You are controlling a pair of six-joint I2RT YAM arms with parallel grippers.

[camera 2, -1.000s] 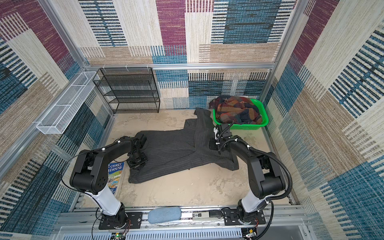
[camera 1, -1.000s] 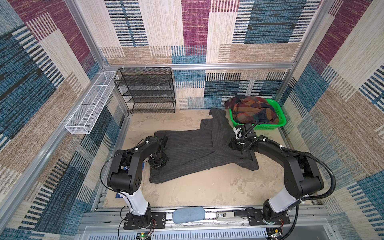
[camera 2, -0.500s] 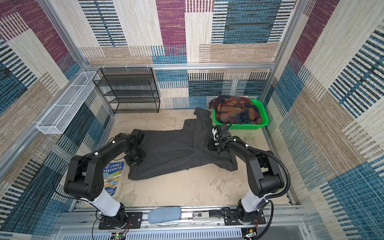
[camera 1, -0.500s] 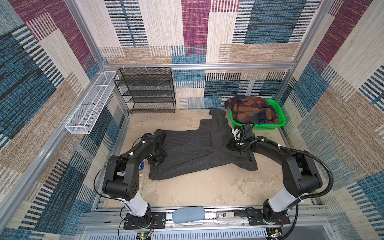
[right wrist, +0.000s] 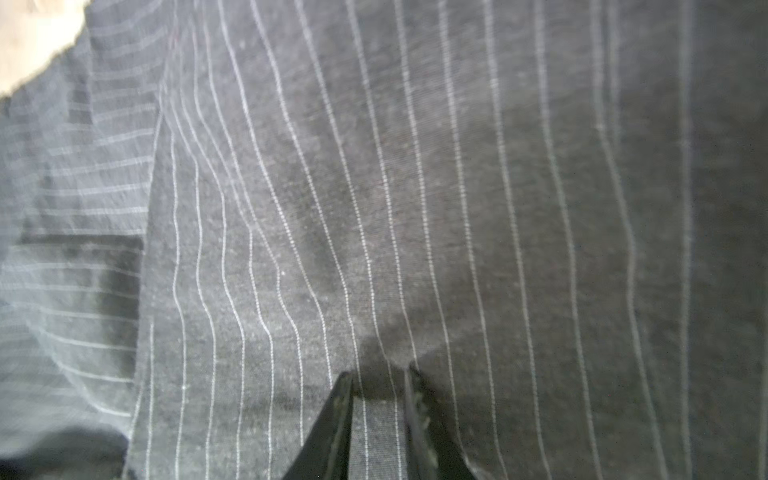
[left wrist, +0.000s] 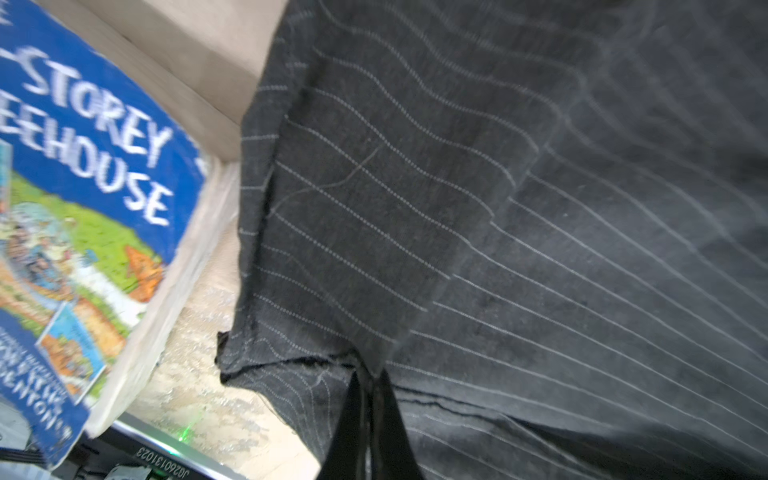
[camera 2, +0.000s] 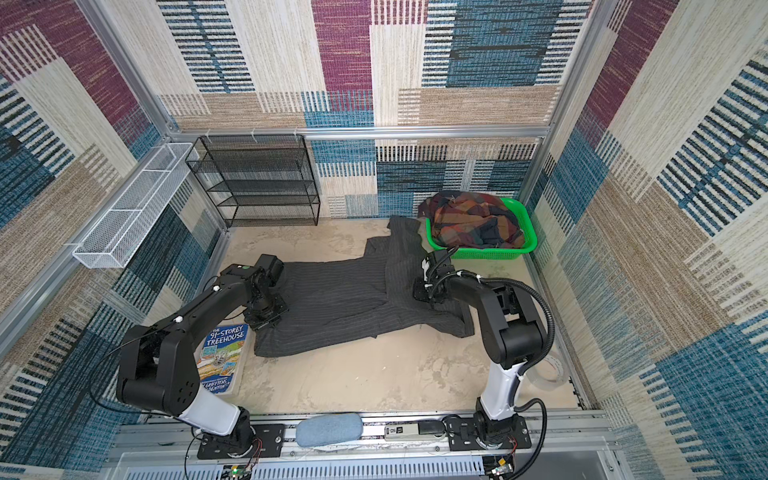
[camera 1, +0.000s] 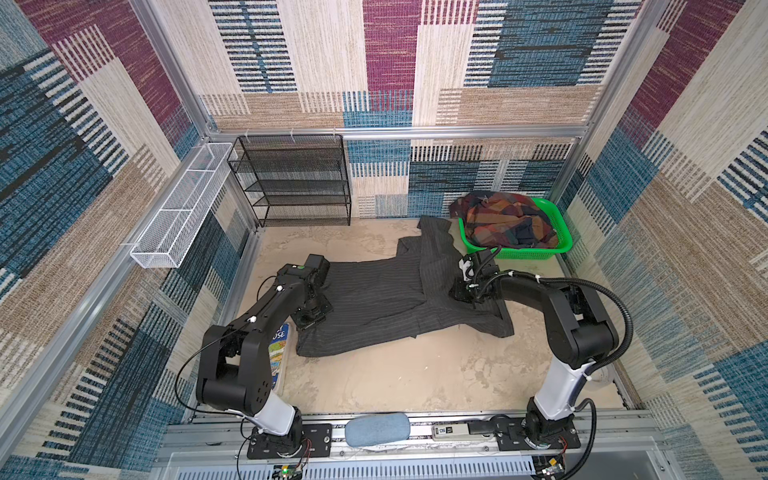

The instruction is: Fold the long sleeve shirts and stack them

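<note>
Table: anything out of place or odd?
A children's book lies just left of the pinstripe shirt's hem; it has no part in folding. The plaid shirt is heaped in the green basket, spilling over its rim.

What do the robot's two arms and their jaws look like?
Both the left arm and right arm are black with rounded joints, a white lowest segment and small white cable ties. A ribbed black hose runs along the right one. The jaws are thin, black and tapered.
</note>
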